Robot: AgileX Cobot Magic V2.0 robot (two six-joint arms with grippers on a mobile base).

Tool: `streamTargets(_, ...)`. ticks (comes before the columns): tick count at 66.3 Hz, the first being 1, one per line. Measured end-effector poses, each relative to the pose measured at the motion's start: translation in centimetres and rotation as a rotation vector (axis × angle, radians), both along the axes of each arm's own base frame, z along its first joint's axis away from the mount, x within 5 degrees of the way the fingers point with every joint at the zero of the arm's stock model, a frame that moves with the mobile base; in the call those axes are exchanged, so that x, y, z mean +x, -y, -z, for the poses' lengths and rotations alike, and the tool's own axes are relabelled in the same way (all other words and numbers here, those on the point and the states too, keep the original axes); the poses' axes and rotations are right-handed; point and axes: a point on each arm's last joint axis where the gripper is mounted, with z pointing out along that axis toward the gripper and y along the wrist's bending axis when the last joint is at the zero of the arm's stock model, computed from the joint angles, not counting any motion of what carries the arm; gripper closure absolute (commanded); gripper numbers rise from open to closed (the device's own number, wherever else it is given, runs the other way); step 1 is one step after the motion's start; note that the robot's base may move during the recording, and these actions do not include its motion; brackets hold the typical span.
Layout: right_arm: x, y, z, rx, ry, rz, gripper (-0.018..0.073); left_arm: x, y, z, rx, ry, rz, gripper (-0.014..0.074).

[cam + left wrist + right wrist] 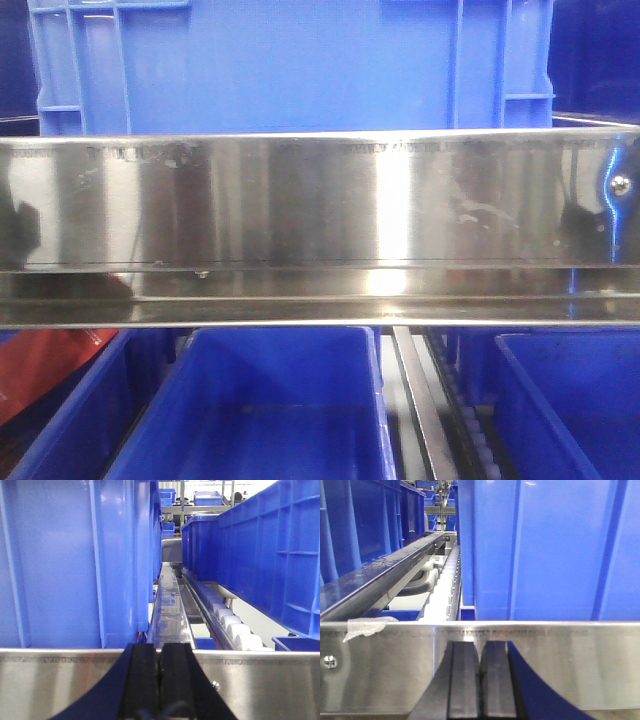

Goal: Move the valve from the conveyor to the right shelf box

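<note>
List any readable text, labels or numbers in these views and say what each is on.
None can be read.
Faint engraved marks run along the top edge of the steel rail, too blurred to read.
The blue crates and the tape scrap show no print.

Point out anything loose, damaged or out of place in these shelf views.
One oddity: a crumpled strip of clear tape peeling off the top edge of the shiny steel shelf rail in the right wrist view. The blue plastic crates sit straight, and nothing looks spilled.
</note>
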Motion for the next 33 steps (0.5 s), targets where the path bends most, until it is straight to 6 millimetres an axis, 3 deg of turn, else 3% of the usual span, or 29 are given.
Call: streamTargets(33, 0.0, 0.0, 0.0, 0.001, 0.0, 0.0, 0.0715, 0.0, 0.0, 0.0, 0.0, 0.0, 0.0, 0.0707)
